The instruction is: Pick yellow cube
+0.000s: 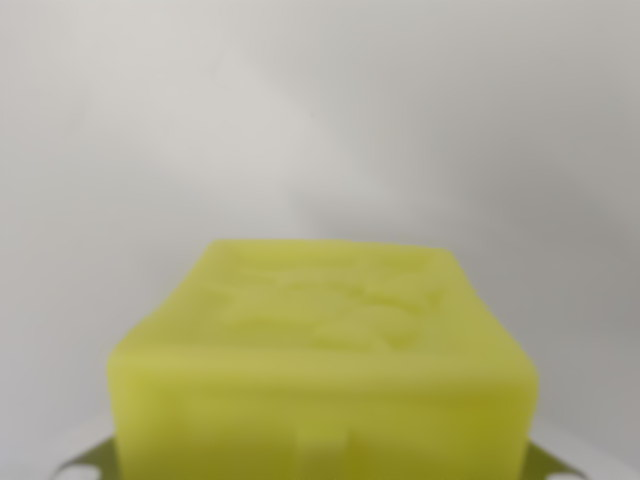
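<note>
The cube (325,360) fills the lower middle of the wrist view, so close to the camera that it is out of focus: a pale yellow block with its top face tilted up toward the lens and its near face running off the bottom edge. It sits dead centre, neither to the wrist view's left nor its right, which suggests it lies straight under the hand, about where the fingers would close. It looks a little wider than it is deep, its longer side running across the picture, though the blur and the closeness could be fooling me. At both bottom corners a rounded pale shape pokes out from beside the cube, with a dull greenish patch on each; these may be parts of the gripper, but I cannot make out fingers, so I cannot tell how far open the hand is or whether it has hold of the cube. Everything behind is plain grey-white surface (320,120), soft and featureless, with no edge, wall or other thing in sight. I'd judge there is free room all round and above for a straight lift.
</note>
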`<state>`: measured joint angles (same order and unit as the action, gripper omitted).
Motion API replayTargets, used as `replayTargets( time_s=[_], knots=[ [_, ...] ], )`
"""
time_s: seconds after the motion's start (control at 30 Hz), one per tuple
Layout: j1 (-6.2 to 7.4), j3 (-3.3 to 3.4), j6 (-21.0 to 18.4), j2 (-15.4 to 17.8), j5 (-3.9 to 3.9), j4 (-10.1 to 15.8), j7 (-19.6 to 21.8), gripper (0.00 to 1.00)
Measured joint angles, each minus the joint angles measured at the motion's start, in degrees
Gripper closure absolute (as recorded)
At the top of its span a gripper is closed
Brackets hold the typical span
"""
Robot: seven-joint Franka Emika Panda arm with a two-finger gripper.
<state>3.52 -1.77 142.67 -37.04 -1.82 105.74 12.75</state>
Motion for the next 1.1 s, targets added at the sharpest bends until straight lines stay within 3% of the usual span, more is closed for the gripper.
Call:
replayTargets(
  time_s=[1.1],
  knots=[
    [0.06,0.00,-8.3,8.8,0.59,0.5,-0.4,1.00]
  ],
)
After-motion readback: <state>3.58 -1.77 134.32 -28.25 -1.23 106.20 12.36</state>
